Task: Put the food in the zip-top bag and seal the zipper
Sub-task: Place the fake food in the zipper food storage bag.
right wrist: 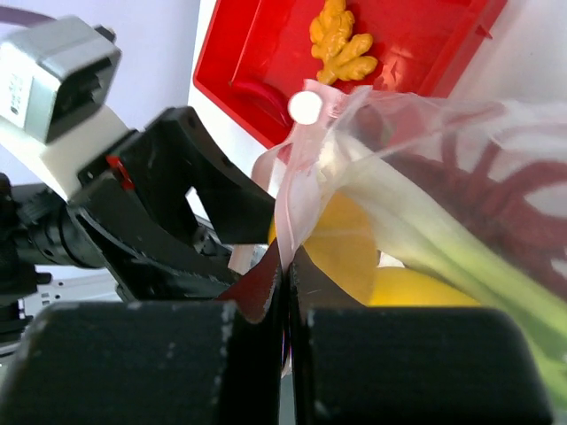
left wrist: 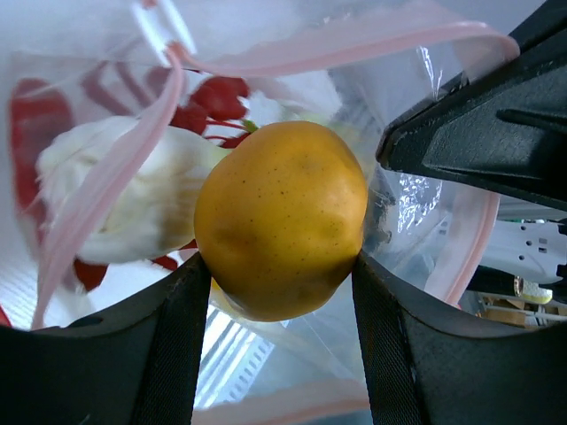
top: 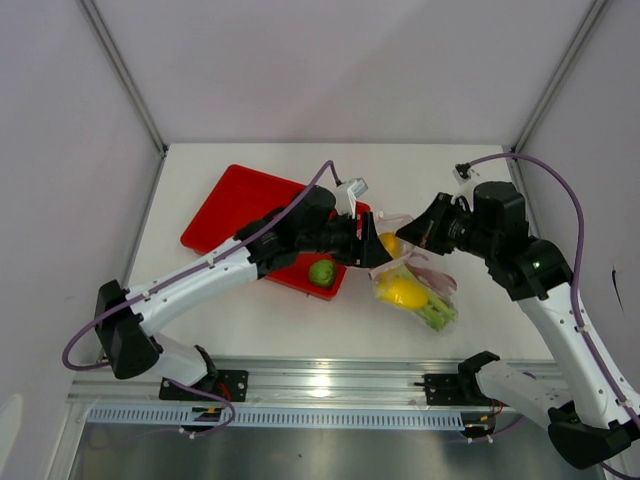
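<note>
**Yellow fruit at bag mouth**

Left hand (left wrist: 282, 310) pinches a yellow oval fruit (left wrist: 279, 217) at the open mouth of the zip-top bag (top: 430, 282), which hangs in the air from the right hand. Right hand (right wrist: 288, 283) is pressed together on the zipper (right wrist: 297, 199). Leek (right wrist: 425, 239), chillies (left wrist: 208, 102) and second yellow fruit (top: 403, 293) are inside the bag. Green round fruit (top: 321, 272) and orange ruffled piece (right wrist: 341, 40) are in the tray.

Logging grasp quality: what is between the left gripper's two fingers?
A yellow oval fruit, clamped by the left gripper at the zip-top bag's open mouth; the left wrist view shows it.
</note>
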Robot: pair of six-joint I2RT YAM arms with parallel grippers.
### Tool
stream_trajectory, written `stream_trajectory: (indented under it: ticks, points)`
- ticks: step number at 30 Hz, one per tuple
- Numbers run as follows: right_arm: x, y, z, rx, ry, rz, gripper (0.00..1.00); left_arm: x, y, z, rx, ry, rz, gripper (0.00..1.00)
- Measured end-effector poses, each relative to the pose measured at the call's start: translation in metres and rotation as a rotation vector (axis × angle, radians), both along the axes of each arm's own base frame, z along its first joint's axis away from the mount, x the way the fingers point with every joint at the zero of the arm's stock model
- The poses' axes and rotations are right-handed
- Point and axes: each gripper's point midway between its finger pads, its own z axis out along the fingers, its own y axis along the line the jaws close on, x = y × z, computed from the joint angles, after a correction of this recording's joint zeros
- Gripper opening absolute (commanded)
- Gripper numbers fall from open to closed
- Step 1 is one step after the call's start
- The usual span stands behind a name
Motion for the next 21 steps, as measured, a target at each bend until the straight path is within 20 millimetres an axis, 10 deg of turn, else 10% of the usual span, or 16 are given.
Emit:
stream_trajectory:
  ticks: [5,6,7,11,21]
  points:
    - [0.006,0.002,0.001,0.015,0.012,-0.012,0.00,0.000,-0.012,-0.005,0.008,0.018,-0.032,0.04]
    - [0.007,0.002,0.001,0.016,0.015,-0.014,0.00,0.001,-0.019,-0.005,0.010,0.031,-0.050,0.33]
    - [0.008,0.002,0.000,0.017,0.018,-0.019,0.00,0.002,-0.021,-0.005,0.009,0.033,-0.054,0.33]
    - [0.013,0.000,-0.001,0.016,0.021,-0.033,0.00,0.006,-0.030,-0.010,0.044,0.052,-0.078,0.99]
    - [0.011,-0.003,0.000,0.030,0.033,-0.016,0.00,0.013,0.029,0.022,0.052,-0.136,0.126,1.00]
